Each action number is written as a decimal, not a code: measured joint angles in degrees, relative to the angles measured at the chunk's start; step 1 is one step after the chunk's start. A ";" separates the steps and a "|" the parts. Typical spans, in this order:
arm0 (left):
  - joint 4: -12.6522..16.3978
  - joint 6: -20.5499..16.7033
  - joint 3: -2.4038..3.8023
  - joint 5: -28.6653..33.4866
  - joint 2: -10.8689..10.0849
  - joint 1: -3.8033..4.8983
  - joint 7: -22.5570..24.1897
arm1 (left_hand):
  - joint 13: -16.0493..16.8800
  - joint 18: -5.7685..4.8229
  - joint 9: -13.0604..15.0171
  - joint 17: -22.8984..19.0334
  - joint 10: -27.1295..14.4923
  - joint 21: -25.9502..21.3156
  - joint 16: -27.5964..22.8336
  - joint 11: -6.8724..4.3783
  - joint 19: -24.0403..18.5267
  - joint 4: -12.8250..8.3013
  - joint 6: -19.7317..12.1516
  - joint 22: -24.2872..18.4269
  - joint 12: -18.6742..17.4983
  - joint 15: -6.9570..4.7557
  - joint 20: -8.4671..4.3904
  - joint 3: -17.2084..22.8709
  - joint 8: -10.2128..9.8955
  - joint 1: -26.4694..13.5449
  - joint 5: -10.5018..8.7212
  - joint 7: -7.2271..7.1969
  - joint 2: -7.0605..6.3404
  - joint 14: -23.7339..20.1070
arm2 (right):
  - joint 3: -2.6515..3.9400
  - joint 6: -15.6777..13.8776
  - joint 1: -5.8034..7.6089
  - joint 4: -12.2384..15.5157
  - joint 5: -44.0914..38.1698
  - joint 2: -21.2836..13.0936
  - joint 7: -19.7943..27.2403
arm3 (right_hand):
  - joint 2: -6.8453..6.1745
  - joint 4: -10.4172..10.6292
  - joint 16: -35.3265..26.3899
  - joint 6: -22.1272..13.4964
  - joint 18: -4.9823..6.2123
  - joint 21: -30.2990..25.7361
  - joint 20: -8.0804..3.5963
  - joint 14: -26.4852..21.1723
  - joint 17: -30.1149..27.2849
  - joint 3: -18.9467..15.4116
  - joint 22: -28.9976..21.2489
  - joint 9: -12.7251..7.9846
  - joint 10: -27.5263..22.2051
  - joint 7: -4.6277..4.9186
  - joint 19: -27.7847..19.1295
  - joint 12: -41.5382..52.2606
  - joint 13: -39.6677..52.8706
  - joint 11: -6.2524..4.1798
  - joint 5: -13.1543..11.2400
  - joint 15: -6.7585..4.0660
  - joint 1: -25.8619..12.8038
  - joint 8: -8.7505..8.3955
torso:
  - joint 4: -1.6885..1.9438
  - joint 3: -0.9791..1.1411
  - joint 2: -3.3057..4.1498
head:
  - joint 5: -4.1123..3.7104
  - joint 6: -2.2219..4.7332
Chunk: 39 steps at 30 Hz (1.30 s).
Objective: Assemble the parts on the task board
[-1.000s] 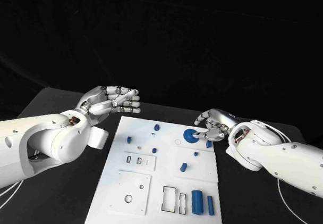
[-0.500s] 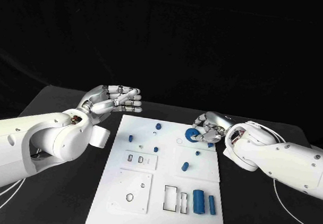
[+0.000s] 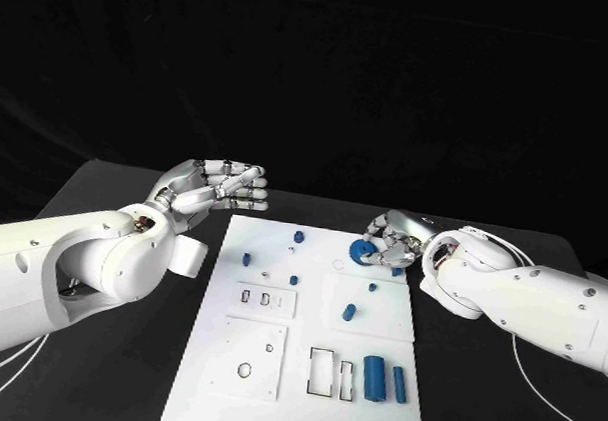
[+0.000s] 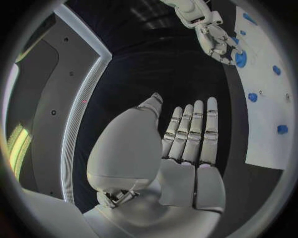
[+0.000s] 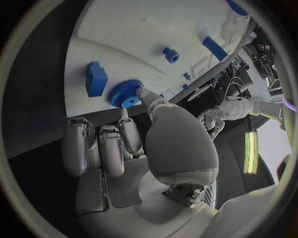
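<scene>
The white task board (image 3: 306,341) lies in the middle of the black table. Over its far right corner my right hand (image 3: 395,241) pinches a blue gear (image 3: 362,253) between thumb and finger; the right wrist view shows my thumb on the gear (image 5: 124,94) just above the board (image 5: 136,29). My left hand (image 3: 220,187) hovers off the board's far left corner with fingers straight and close together, holding nothing. Small blue parts stand on the board: a peg (image 3: 298,237), another (image 3: 244,261), a block (image 3: 348,313), a thick cylinder (image 3: 370,376) and a thin one (image 3: 396,383).
Grey inset plates with cut-outs (image 3: 264,301) (image 3: 248,358) sit on the board's left half, and a rectangular slot (image 3: 321,371) lies near the cylinders. A blue block (image 5: 96,78) lies close beside the gear. Black table (image 3: 114,373) flanks the board on both sides.
My right hand has stayed closed on the gear and tipped it slightly, and the right forearm has swung in toward the board. The left hand has barely moved.
</scene>
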 measured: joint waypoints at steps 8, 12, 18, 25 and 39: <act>0.00 0.00 0.00 0.01 0.01 0.00 -0.05 | 0.00 0.00 0.00 0.09 0.00 0.00 -0.24 0.00 0.00 0.00 -0.21 -0.09 -0.35 0.00 0.00 0.00 0.00 0.00 0.00 -0.21 0.00 0.00 | 0.05 0.04 0.05 -0.55 -0.25 0.17 -0.01 | 1.41 -0.75 0.23 0.62 0.01 0.62 0.00 0.00 0.00 3.33 -0.01 -0.12 1.34 -0.18 0.41 1.70 0.16 -0.12 0.77 0.00 1.41 0.86 | -0.03 0.01 0.01 | 0.06 -0.09; 0.00 0.00 0.00 0.01 0.01 0.00 -0.06 | 0.00 0.00 0.00 0.09 0.00 0.00 -0.24 0.00 0.00 0.00 -0.21 -0.09 -0.35 0.00 0.00 0.00 0.00 0.00 0.00 -0.21 0.00 0.00 | 0.08 0.03 0.07 -0.60 -0.51 0.22 0.03 | 1.32 -1.79 0.23 2.20 0.01 0.66 -0.20 0.00 -0.01 6.91 -0.01 -0.35 2.15 -0.25 0.62 2.56 0.16 -0.40 0.95 0.00 1.95 1.05 | -0.07 0.01 0.02 | 0.12 -0.12; 0.00 0.02 0.00 0.01 0.00 0.00 -0.09 | 0.00 0.00 0.00 0.08 0.00 0.00 -0.24 0.00 0.00 0.00 -0.21 -0.09 -0.35 0.00 0.00 0.00 0.00 0.00 0.00 -0.21 0.00 0.00 | 0.02 -0.94 -0.04 -0.26 -1.68 0.20 0.10 | 1.21 -3.40 0.44 3.41 -0.09 1.52 -0.72 0.00 -0.01 11.52 -0.02 -0.38 4.01 -0.09 1.13 4.17 0.16 -1.26 0.65 0.00 2.07 1.33 | -0.08 0.01 0.02 | 0.11 -0.15; 0.00 0.04 0.00 0.01 -0.01 0.00 -0.11 | 0.00 0.00 0.00 0.08 0.00 0.00 -0.23 0.00 0.00 0.00 -0.21 -0.09 -0.35 0.00 0.00 0.00 0.00 0.00 0.00 -0.21 0.00 0.00 | -0.13 -4.95 -0.34 1.27 -4.15 -0.03 0.26 | 1.04 -3.73 0.44 3.42 -0.89 1.95 -1.13 0.00 -0.02 12.89 -0.02 -0.38 5.27 -0.09 1.54 5.11 0.15 -1.72 1.02 -0.45 2.24 1.33 | -0.04 0.01 -0.01 | 0.02 0.12; -0.18 0.07 0.01 0.02 0.37 0.00 -0.11 | 0.00 0.00 -0.05 0.14 -0.21 0.00 -0.23 0.21 0.00 0.00 -0.20 -0.15 -0.35 0.00 0.00 0.00 0.00 0.00 0.00 -0.20 0.00 0.00 | -0.01 -12.43 0.15 6.15 -11.57 3.07 0.15 | 0.63 -4.03 0.44 3.85 -0.89 2.21 -1.33 0.00 -0.03 13.56 -0.03 -0.36 5.27 0.06 1.74 5.25 0.14 -1.71 0.51 -0.85 0.60 1.33 | -0.03 0.00 -0.02 | 0.31 0.89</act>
